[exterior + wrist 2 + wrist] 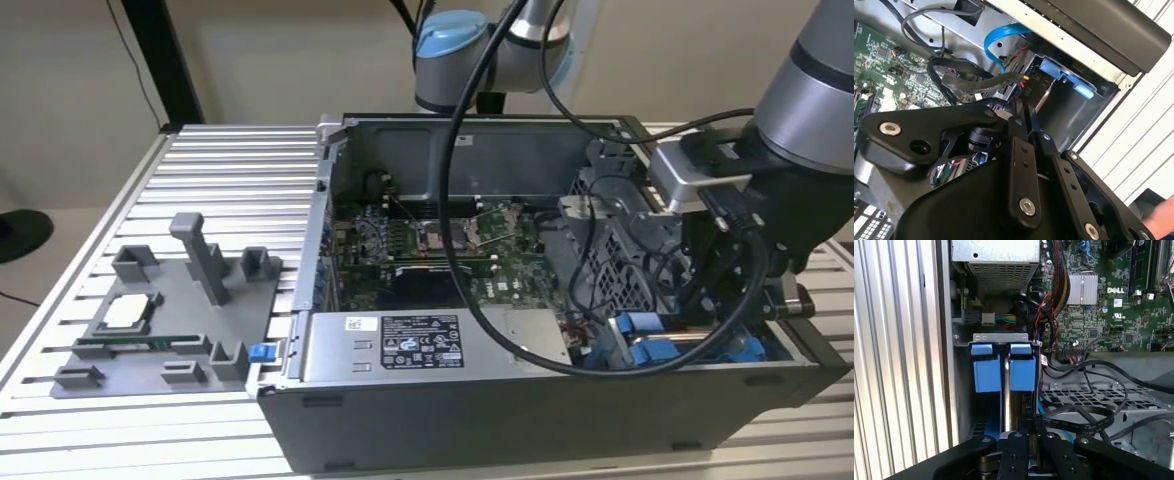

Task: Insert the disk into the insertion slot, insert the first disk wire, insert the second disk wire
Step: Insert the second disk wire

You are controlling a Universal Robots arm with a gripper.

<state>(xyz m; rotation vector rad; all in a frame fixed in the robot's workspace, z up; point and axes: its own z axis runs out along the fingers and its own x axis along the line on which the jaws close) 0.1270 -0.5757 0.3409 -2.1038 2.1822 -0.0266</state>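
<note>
The disk (1007, 390) stands edge-on in the insertion slot (999, 336), with its blue frame (1021, 367) beside a second blue frame (986, 367). In the exterior view the blue frame ends (643, 336) show at the open case's front right corner, under the arm's wrist. My gripper (1031, 432) hangs just above the disk's end. Its fingers (1019, 145) are pressed together on the black plug of a flat black disk wire (979, 80). That wire (1089, 415) loops off over the drive cage. A blue disk wire (999, 40) curves near the bay.
The grey labelled power-supply box (414, 345) lies along the case's front and the green motherboard (441, 250) behind it. A perforated metal cage (1089, 397) with loose black cables sits beside the bay. A grey parts fixture (160, 320) stands on the slatted table at the exterior view's left.
</note>
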